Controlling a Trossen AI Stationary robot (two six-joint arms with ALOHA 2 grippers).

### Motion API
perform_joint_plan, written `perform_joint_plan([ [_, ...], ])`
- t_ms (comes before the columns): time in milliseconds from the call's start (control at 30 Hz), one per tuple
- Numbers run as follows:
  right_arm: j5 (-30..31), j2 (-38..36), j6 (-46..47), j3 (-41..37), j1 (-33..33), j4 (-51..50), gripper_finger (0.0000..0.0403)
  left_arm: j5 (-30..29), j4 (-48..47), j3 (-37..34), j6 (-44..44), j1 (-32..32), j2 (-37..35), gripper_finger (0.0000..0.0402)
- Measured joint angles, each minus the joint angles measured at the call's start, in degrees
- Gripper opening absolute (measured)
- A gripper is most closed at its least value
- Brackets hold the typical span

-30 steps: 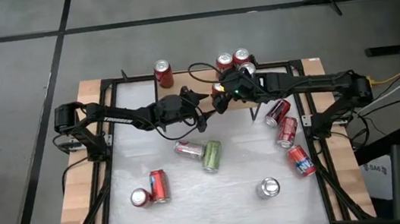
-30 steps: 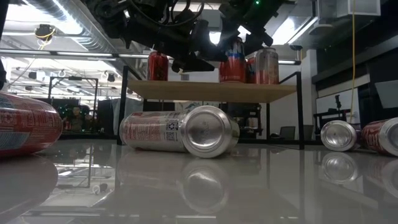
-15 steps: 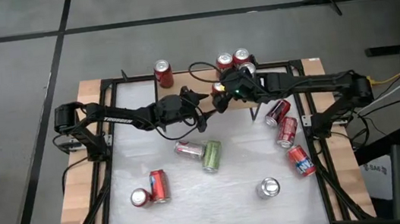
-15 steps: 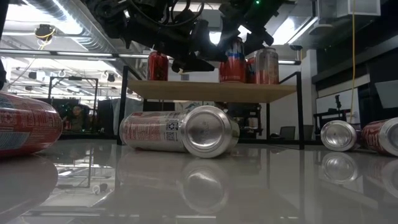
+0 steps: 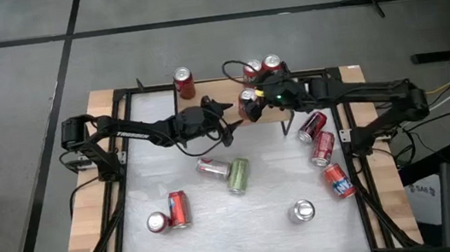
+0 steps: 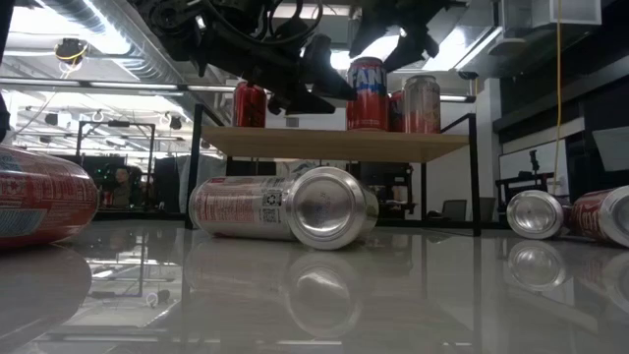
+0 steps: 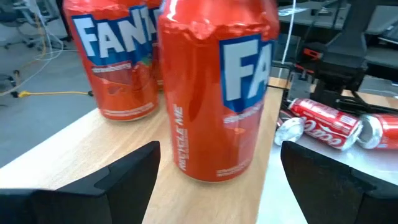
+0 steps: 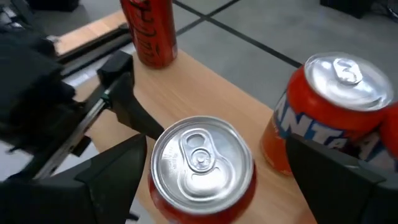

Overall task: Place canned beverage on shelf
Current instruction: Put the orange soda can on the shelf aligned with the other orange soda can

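An orange Fanta can [image 6: 367, 93] stands upright on its base on the shelf's light-wood plank [image 6: 334, 145], near its front edge. My right gripper [image 8: 211, 149] hangs open above the can's silver top [image 8: 202, 160], clear of it. My left gripper [image 7: 217, 158] is open and level in front of the same can [image 7: 217, 87], a finger off to each side and neither touching. Behind it on the plank stand another Fanta can [image 8: 336, 106] and one more can [image 6: 423, 103]; a red can [image 5: 183, 83] stands at the shelf's left end.
Loose cans lie on the white table: a silver-red one [image 5: 211, 168] beside a green one [image 5: 238, 174] in the middle, two red ones [image 5: 171, 212] near left, three red ones [image 5: 323, 147] along the right. A silver can [image 5: 303, 212] stands upright near right.
My right gripper has risen from around the orange can's top and drawn back a little toward the table's right edge. The can stays upright on the shelf, its upper half now uncovered.
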Motion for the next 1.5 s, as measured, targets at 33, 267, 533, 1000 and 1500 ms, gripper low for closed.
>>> perform_joint_plan([
  [33,-0.25,-0.66,-0.41,0.0,0.02,0.0,0.0372,-0.02,0.0,0.0,-0.1,0.0,0.0,0.0325],
  [267,-4.31,-5.17,-1.62,0.0,0.04,-0.02,0.0372,-4.56,-0.03,0.0,-1.53,0.0,0.02,0.03],
  [533,-7.07,-6.44,-1.92,0.0,0.04,-0.01,0.0372,-5.48,0.75,0.0,-1.63,1.07,0.02,0.0261],
  [1000,-7.14,-6.22,-1.94,0.0,0.04,0.02,0.0372,-5.34,8.53,-0.02,-3.11,2.45,0.62,0.0245],
  [1500,-7.18,-6.2,-2.58,0.0,0.04,-0.01,0.0372,-5.36,7.0,-0.02,-4.09,2.76,0.25,0.0245],
])
